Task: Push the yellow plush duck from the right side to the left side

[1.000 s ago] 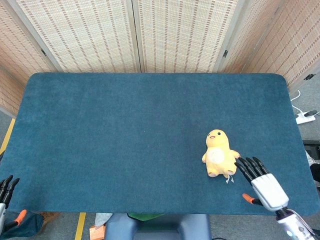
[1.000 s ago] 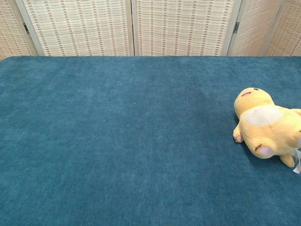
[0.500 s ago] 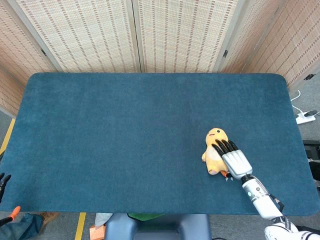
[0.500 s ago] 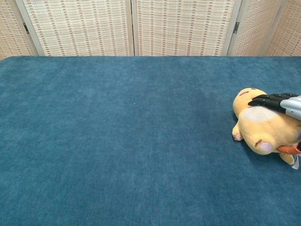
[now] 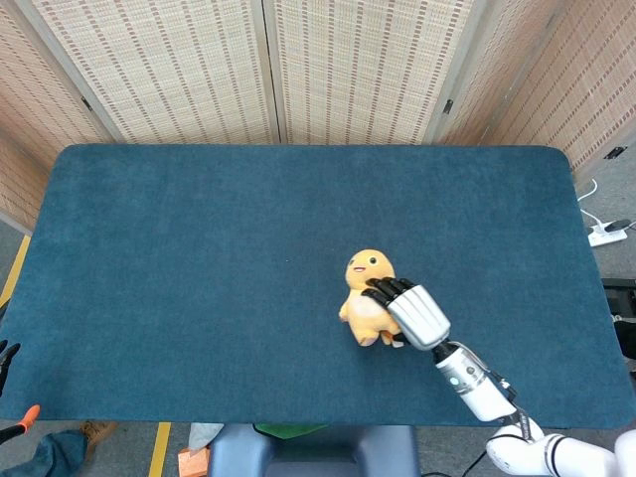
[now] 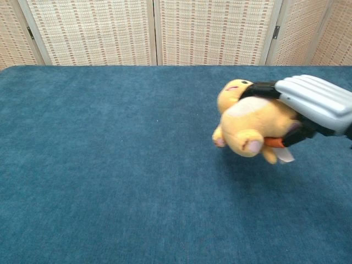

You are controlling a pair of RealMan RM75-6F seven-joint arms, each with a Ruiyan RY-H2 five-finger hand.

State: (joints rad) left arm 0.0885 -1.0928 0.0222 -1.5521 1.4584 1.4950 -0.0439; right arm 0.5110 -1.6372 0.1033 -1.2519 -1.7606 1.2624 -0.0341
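Just right of centre on the blue worktop (image 5: 199,248), found the yellow plush duck (image 5: 364,298) with right hand (image 5: 412,311) fingers (image 6: 258,89) wrapped over it. Best kept low, steady leftward shove.

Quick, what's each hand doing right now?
Right hand: fingers wrapped over the duck, holding it.
Left hand: barely visible at the edge, open and empty, cannot tell whether it's moving.
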